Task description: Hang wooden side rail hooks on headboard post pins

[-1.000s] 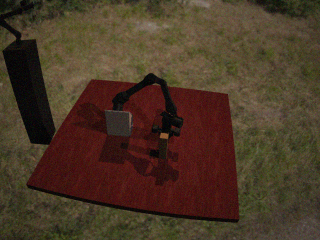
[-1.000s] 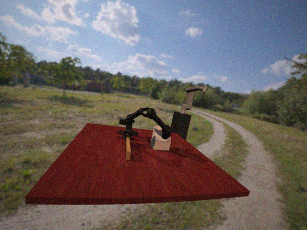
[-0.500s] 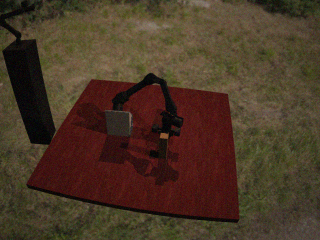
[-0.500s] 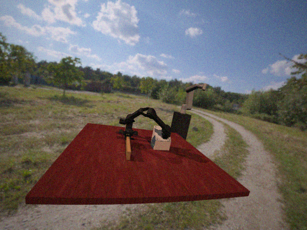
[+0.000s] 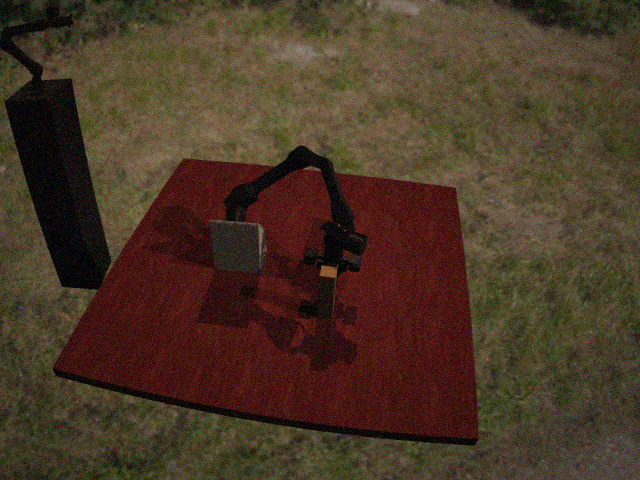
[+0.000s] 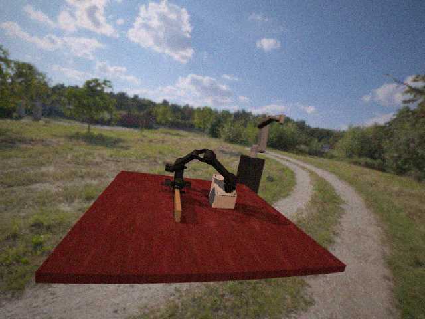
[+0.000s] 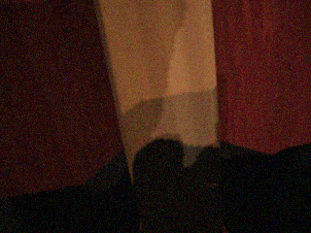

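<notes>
The wooden side rail (image 5: 328, 271) (image 6: 177, 202) (image 7: 155, 49) is a narrow orange-brown bar. In the exterior view it runs from the gripper toward the camera, its near end low at the table. My gripper (image 5: 330, 262) (image 6: 177, 187) points down and is shut on the rail. In the wrist view the rail's lit face runs up from the dark fingers. A pale block (image 5: 235, 246) (image 6: 224, 201) stands by the arm's base; I cannot tell whether it is the headboard post. Hooks, pins and slot cannot be made out, nor whether any hook touches a pin.
The red table (image 5: 403, 361) (image 6: 137, 250) carries the arm and the block. A tall dark pedestal (image 5: 56, 186) (image 6: 251, 173) with an angled arm-like piece on top stands beyond the table edge, on the block's side. Dark shadows of the arm and block lie across the table.
</notes>
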Robot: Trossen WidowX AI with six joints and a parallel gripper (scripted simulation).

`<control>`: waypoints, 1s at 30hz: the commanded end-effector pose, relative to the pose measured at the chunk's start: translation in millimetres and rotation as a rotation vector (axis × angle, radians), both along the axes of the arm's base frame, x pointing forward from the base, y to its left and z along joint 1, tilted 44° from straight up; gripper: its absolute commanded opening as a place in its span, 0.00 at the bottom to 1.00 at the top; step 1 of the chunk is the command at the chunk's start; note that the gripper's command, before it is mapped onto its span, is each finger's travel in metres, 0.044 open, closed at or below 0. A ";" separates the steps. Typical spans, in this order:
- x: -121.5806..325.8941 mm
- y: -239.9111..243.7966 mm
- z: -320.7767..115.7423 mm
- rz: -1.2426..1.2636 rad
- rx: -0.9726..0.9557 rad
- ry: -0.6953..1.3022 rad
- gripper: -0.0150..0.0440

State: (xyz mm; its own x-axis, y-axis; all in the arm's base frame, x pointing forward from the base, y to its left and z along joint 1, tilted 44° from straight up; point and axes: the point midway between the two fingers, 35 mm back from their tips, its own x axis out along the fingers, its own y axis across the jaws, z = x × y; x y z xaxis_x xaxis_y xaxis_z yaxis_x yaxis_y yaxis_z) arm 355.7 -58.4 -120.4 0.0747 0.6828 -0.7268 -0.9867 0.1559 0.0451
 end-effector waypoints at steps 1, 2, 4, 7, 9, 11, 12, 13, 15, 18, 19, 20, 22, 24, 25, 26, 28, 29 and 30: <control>1.6 -5.2 3.1 -0.002 -0.005 -0.014 0.25; 1.6 -5.3 3.2 -0.002 -0.005 -0.014 0.25; 1.6 -5.5 3.5 -0.002 -0.005 -0.014 0.25; 1.5 -5.9 3.8 -0.002 -0.005 -0.014 0.25; 1.5 -6.1 4.1 -0.002 -0.005 -0.014 0.25; 1.5 -6.3 4.3 -0.002 -0.005 -0.014 0.25; 1.5 -6.4 4.4 -0.002 -0.005 -0.014 0.25; 1.5 -6.6 4.6 -0.002 -0.005 -0.014 0.25; 1.4 -6.8 4.8 -0.002 -0.005 -0.014 0.25; 1.4 -7.1 5.2 -0.002 -0.005 -0.014 0.25; 1.4 -7.2 5.3 -0.002 -0.005 -0.014 0.25; 1.4 -7.4 5.4 -0.002 -0.005 -0.014 0.25; 1.3 -7.6 5.7 -0.002 -0.005 -0.014 0.25; 1.3 -7.8 5.9 -0.002 -0.005 -0.014 0.25; 1.3 -7.9 6.0 -0.002 -0.005 -0.014 0.25; 1.3 -8.0 6.1 -0.002 -0.005 -0.014 0.25; 1.2 -8.3 6.4 -0.002 -0.005 -0.014 0.25; 1.2 -8.4 6.5 -0.002 -0.005 -0.014 0.25; 1.2 -8.5 6.6 -0.002 -0.005 -0.014 0.25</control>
State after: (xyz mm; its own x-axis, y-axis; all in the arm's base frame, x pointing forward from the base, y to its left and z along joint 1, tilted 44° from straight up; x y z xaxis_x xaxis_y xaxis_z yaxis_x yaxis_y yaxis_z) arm 355.3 -61.5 -116.7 0.0742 0.6830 -0.7266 -0.9870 0.1543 0.0443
